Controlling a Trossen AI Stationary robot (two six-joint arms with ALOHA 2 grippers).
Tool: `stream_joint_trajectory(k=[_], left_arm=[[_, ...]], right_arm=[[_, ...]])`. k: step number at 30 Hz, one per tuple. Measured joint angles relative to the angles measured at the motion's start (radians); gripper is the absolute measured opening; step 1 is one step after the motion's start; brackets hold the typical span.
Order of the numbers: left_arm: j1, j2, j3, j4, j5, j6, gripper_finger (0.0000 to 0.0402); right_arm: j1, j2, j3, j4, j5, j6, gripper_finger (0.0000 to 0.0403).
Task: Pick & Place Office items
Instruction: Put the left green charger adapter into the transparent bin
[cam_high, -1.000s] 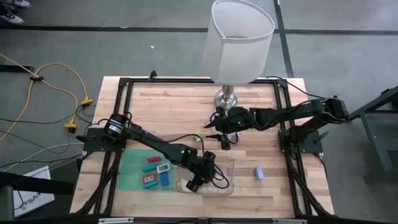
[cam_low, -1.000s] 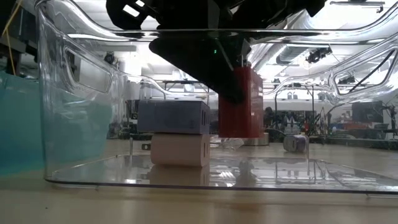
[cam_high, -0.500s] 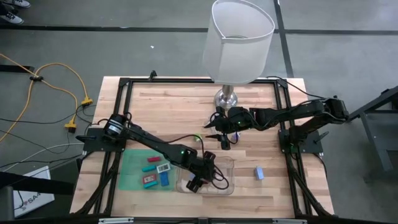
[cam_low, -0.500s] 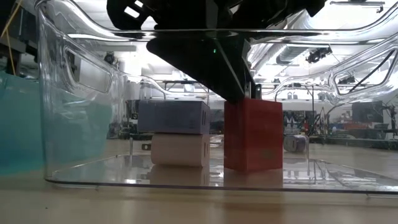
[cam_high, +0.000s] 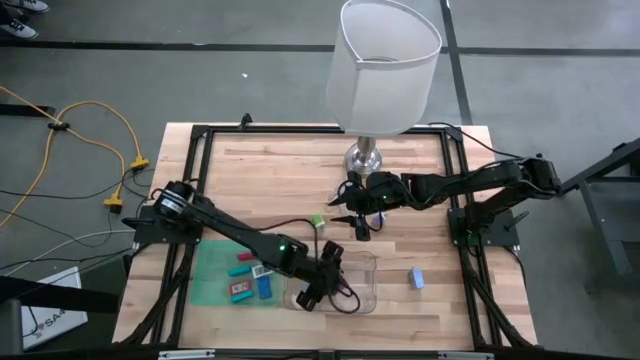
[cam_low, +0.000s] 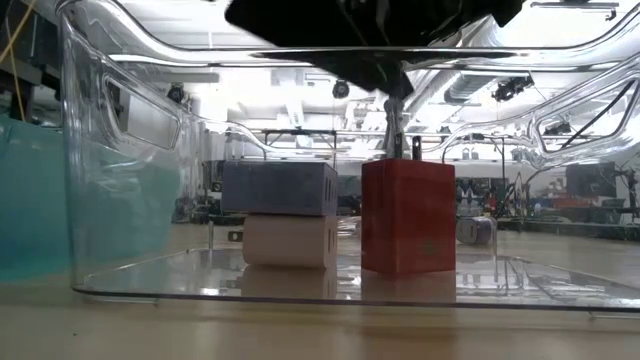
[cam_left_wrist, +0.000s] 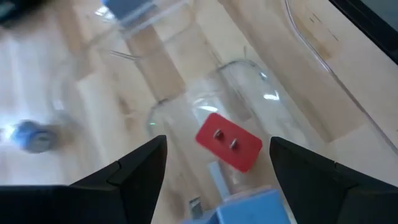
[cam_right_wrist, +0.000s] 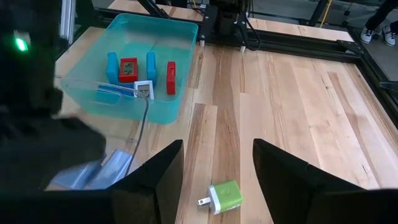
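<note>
Jaws of the left gripper (cam_left_wrist: 214, 163) stood spread and empty above the clear plastic tray (cam_high: 364, 262), with the red blocky plug-type piece (cam_low: 408, 217) standing upright on the tray floor, prongs up, beside a stacked purple-and-white block pair (cam_low: 282, 212). Lifting straight up seemed the cleanest exit, so neither finger would clip the prongs. Near the silver lamp base (cam_high: 364, 157), the right gripper (cam_right_wrist: 217, 163) waited spread, a green plug (cam_right_wrist: 222, 195) before it.
</note>
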Motion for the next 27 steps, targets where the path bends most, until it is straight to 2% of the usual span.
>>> stream_joint_trajectory(k=[4, 10, 21, 27], left_arm=[[-0.021, -0.042, 0.000, -0.059, -0.063, -0.034, 0.0275], [0.005, -0.081, 0.000, -0.201, -0.061, -0.164, 0.0275], [0.065, -0.194, -0.007, -0.343, -0.046, -0.205, 0.0275], [0.136, -0.321, -0.153, -0.316, 0.003, -0.261, 0.0275]], right_arm=[[0.000, 0.000, 0.000, 0.000, 0.000, 0.000, 0.0180], [0.000, 0.000, 0.000, 0.000, 0.000, 0.000, 0.0180], [0.000, 0.000, 0.000, -0.002, 0.000, 0.000, 0.0180], [0.000, 0.000, 0.000, -0.003, 0.000, 0.000, 0.0180]])
